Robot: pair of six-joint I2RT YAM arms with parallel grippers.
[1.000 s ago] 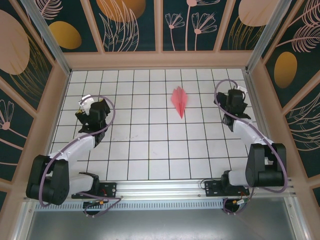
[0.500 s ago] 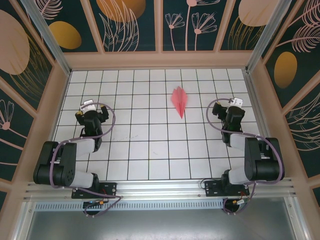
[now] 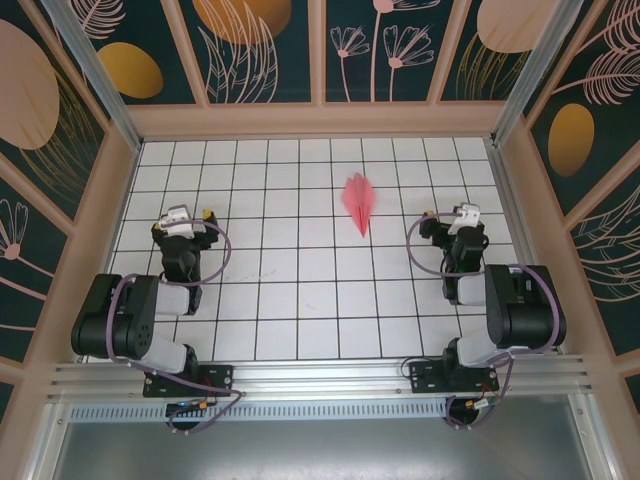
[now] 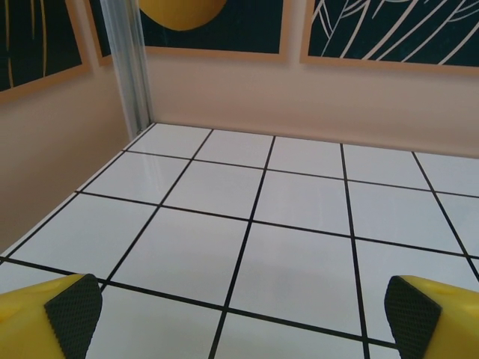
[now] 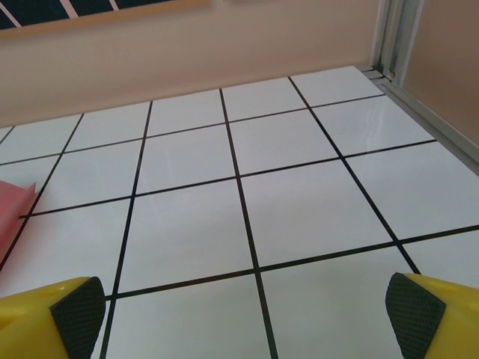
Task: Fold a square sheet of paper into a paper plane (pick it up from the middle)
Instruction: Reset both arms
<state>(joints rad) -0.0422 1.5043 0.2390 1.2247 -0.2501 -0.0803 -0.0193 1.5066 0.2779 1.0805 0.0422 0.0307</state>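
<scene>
Entry: both arms parked low near their bases.

- Left gripper (image 3: 183, 222): jaws fully apart, nothing between them. In the left wrist view the gripper (image 4: 239, 310) shows its two black pads (image 4: 73, 308) wide at the frame corners, with bare white tile between and ahead of them.
- Right gripper (image 3: 458, 222): jaws also fully apart and empty. The right wrist view shows the gripper (image 5: 243, 310) the same way, with tile between the pads.
- Paper plane (image 3: 358, 203): lies flat on the table (image 3: 300, 300), a slim pink-red dart that looks fully folded. It sits ahead of the right gripper and off to its left, and ahead of the left gripper and far off to its right, well apart from both and nearer the right one. A pink corner of it (image 5: 13, 213) shows at the left edge of the right wrist view, ahead of and outboard of that gripper's left finger.

Handling, judged:
- The plane is very light thin paper, stiffened only by its creases.
- It will likely skate on the glossy tile if nudged sideways.
- Hard clamping would crush or unfold the wings.
- It lies nearly flush, so getting a finger under an edge looks awkward.
- The best hold appears to be the raised centre crease, midway along the body, pinched gently from above.

Task looks essentially complete.
</scene>
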